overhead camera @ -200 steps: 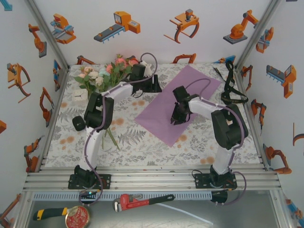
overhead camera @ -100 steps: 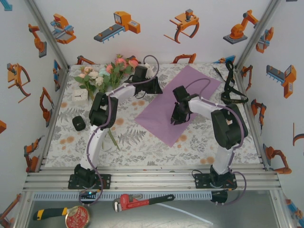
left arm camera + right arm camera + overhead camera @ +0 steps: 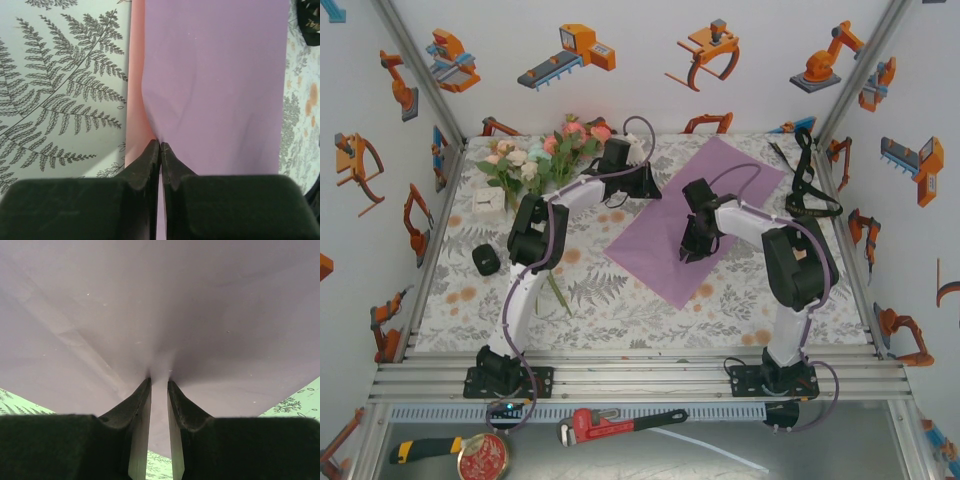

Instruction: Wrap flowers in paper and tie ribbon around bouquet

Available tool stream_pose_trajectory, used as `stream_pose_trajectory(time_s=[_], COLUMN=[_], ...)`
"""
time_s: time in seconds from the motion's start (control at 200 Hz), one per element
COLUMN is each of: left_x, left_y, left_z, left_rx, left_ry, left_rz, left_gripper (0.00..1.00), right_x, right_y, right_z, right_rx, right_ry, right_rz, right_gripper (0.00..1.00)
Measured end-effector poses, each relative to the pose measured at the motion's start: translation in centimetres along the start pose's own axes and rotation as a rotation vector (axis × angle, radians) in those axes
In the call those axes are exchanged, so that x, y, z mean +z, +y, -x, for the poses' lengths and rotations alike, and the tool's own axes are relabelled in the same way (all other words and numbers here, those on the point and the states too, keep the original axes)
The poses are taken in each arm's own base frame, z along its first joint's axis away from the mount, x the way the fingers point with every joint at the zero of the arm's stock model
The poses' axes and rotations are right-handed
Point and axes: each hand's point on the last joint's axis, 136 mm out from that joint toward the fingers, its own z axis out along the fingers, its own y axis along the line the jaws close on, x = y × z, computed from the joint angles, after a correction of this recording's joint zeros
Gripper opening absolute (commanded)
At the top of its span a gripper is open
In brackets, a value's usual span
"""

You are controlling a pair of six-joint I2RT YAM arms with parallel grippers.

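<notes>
Since a second ago the left arm has swung to the right, and the left end effector [image 3: 646,182] now sits at the left edge of the paper [image 3: 725,190]. Its fingers [image 3: 144,162] are pressed together on that edge, which lifts a little and shows the pink underside. The right end effector [image 3: 690,248] stands on the middle of the sheet, nearly closed, pressing on the flat paper. The paper lies lilac side up on the desk [image 3: 620,300]. The flowers [image 3: 545,150] lie at the far left corner, apart from the paper. The ribbon [image 3: 807,185] lies near its far right corner.
</notes>
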Motion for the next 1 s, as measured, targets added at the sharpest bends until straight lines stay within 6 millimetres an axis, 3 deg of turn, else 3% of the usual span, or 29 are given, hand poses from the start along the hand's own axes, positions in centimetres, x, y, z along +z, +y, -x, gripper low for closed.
stream_pose_trajectory(time_s=[0.195, 0.265, 0.471, 0.631, 0.716, 0.996], left_x=[-0.1, -0.3, -0.3, -0.1, 0.0, -0.2], left_y=[-1.4, -1.9, -2.7, -2.9, -2.8, -2.3], left_z=[-0.6, -1.0, -1.8, -2.5, -2.6, -2.4], left_rx=[-0.046, -0.067, -0.096, -0.108, -0.106, -0.119], left_ry=[0.020, 0.034, 0.062, 0.080, 0.079, 0.087], left_rz=[-0.084, -0.112, -0.153, -0.155, -0.149, -0.123], left_gripper=[0.00, 0.12, 0.26, 0.27, 0.35, 0.41], right_x=[0.0, 0.0, 0.0, 0.0, 0.0, 0.1], right_y=[0.0, 0.0, 0.0, 0.0, 0.0, 0.3], right_z=[0.0, 0.0, 0.0, 0.0, 0.0, -0.1], right_rx=[-0.003, -0.006, -0.009, -0.009, -0.009, -0.009], right_ry=[0.002, 0.003, 0.006, 0.006, 0.007, 0.012], right_rz=[-0.002, -0.003, 0.000, 0.000, 0.001, 0.012], right_gripper=[0.24, 0.24, 0.24, 0.24, 0.24, 0.24])
